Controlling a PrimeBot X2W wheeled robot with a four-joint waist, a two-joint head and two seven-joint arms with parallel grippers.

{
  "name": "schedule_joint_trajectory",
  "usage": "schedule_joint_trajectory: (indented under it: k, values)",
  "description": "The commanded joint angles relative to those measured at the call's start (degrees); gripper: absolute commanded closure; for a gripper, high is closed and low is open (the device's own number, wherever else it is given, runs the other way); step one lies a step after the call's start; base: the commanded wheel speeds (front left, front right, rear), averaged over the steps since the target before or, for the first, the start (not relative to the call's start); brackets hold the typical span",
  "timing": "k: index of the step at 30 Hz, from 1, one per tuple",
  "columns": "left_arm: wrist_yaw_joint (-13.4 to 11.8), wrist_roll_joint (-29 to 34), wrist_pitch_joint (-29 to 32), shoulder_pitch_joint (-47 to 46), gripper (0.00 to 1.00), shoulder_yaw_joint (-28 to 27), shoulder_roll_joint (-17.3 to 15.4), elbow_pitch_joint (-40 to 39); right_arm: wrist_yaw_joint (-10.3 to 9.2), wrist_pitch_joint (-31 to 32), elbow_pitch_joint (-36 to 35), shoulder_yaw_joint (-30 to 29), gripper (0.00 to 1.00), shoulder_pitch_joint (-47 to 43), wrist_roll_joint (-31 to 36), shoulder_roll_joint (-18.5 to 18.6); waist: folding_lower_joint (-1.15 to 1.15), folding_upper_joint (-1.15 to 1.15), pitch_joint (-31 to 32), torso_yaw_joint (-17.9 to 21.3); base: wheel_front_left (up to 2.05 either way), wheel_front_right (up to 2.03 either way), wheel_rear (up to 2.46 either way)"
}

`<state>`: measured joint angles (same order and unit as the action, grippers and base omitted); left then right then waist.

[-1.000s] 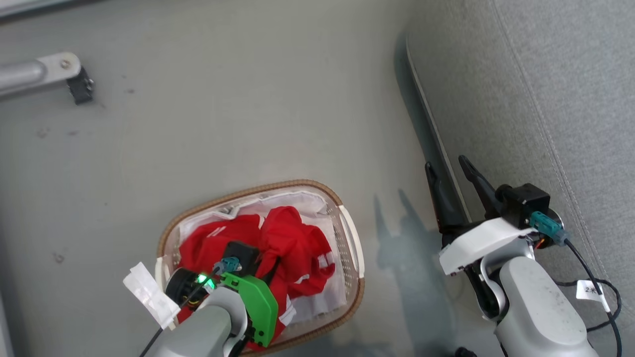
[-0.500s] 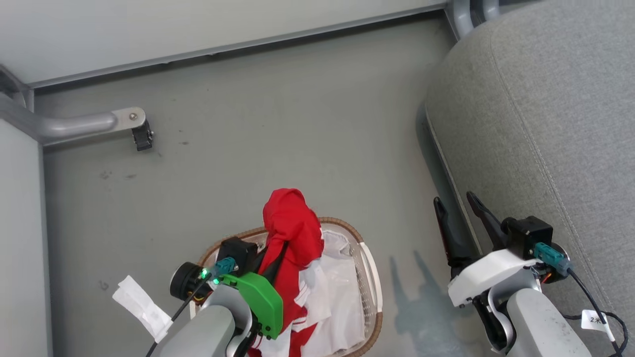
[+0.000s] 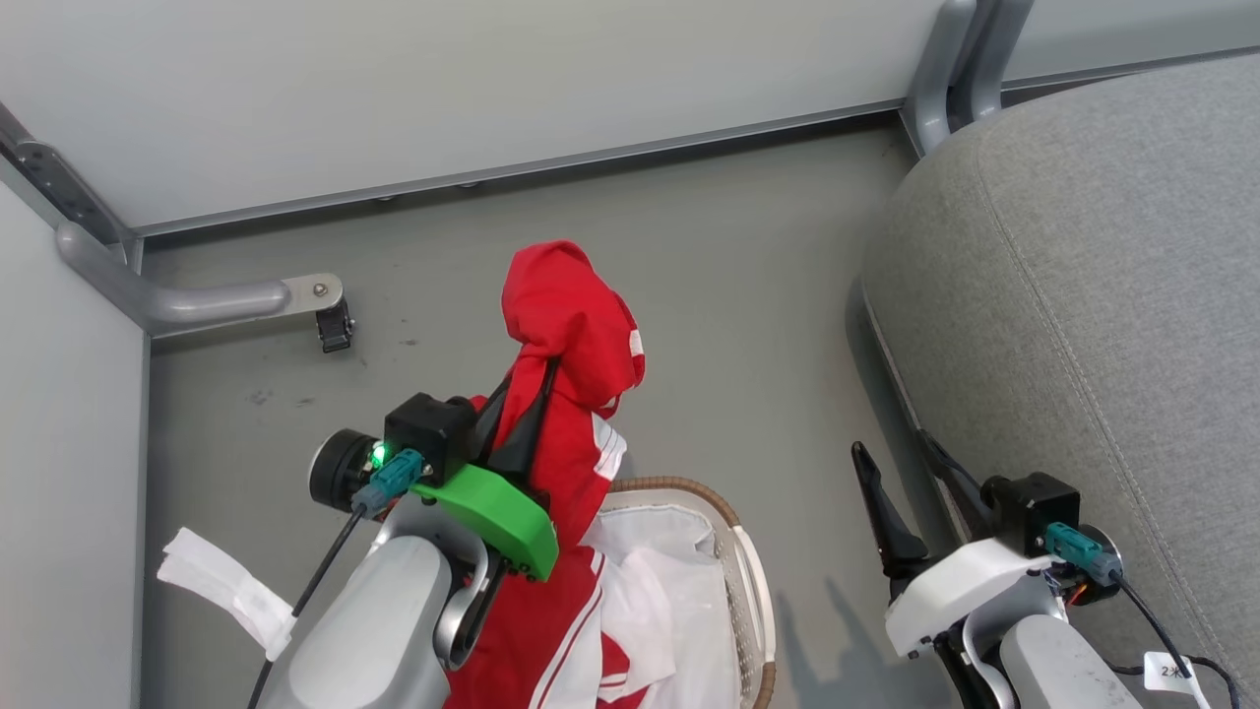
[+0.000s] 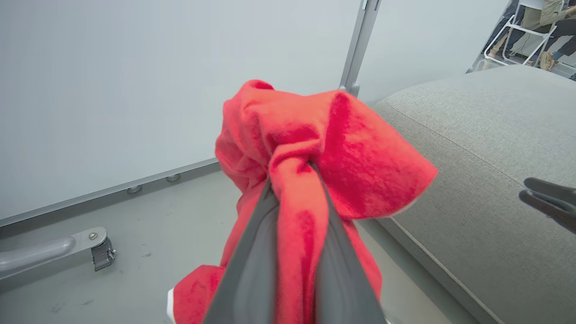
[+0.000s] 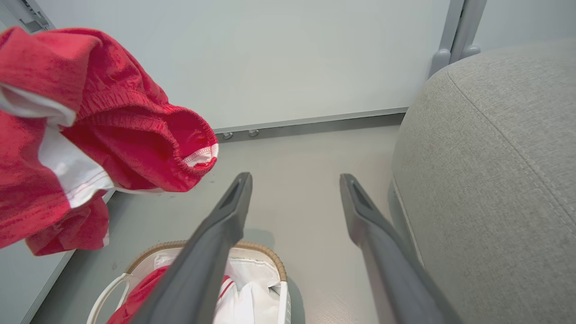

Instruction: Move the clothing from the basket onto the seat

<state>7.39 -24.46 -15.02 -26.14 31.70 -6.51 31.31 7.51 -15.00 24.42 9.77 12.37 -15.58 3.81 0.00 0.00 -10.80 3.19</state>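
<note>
Head view, item by item. Left gripper (image 3: 532, 394): fingers pinched tight on the clothing (image 3: 566, 315), a red garment with white trim, bunched over the fingertips and hanging down in a long fold toward the basket (image 3: 753, 581). Whether its lower end is free of the rim cannot be told. Basket: on the floor (image 3: 738, 295) in front of the robot, white liner (image 3: 660, 551) showing; right wrist view shows more red cloth lying inside. Right gripper (image 3: 894, 448): fingers spread wide, holding nothing, just beside the seat (image 3: 1083, 295). Seat: grey cushion to the right, top bare. Step in hand, by judgement: carry of the first garment, grasp and lift done, release not yet. Next move calls for the right gripper to come left and take hold of the garment. The right gripper stands between load and seat. Surroundings: pale wall panel (image 3: 492, 89), metal bracket with castor (image 3: 330, 320), grey post (image 3: 945, 69).
</note>
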Motion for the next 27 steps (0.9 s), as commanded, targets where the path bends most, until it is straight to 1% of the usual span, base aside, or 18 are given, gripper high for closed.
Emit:
schedule_joint_trajectory:
  k: [1, 7, 12, 16, 21, 27]
  values:
    - [0.18, 0.77, -0.22, 0.27, 1.00, -0.74, -0.03, -1.12, -0.04, -0.27, 0.22, 0.41, 0.00, -0.70, 0.07, 0.27, 0.00, 0.00, 0.42, -0.14, 0.00, 0.00, 0.00]
    - [0.18, 2.91, -0.23, -0.72, 1.00, -3.38, 0.33, -6.63, -0.04, -0.26, 0.90, 2.22, 0.00, -2.11, 0.20, 0.51, 0.00, 0.00, 1.61, -0.30, 0.00, 0.00, 0.00]
    - [0.18, 4.21, -0.22, 0.28, 1.00, -4.38, 0.68, -9.62, -0.04, -0.26, 1.29, 5.33, 0.00, -3.14, 0.23, 0.77, 0.00, 0.00, 2.52, -0.50, 0.00, 0.00, 0.00]
    - [0.18, 4.49, -0.23, 1.06, 1.00, -4.15, 0.85, -9.95, -0.04, -0.26, 1.71, 13.35, 0.00, -2.92, 0.63, 1.01, 0.00, 0.00, 2.97, -0.56, 0.00, 0.00, 0.00]
    - [0.18, 4.49, -0.22, 1.35, 1.00, -3.56, 1.17, -10.10, -0.05, -0.26, -0.21, 21.85, 0.00, 1.11, -1.46, 1.02, 0.00, 0.00, 3.16, -0.89, 0.00, 0.00, 0.00]
    - [0.18, 4.18, -0.23, 1.84, 1.00, -2.80, 1.58, -9.87, -0.05, -0.26, -2.83, 27.79, 0.00, 7.95, -1.93, 1.07, 0.00, 0.00, 3.34, -1.83, 0.00, 0.00, 0.00]
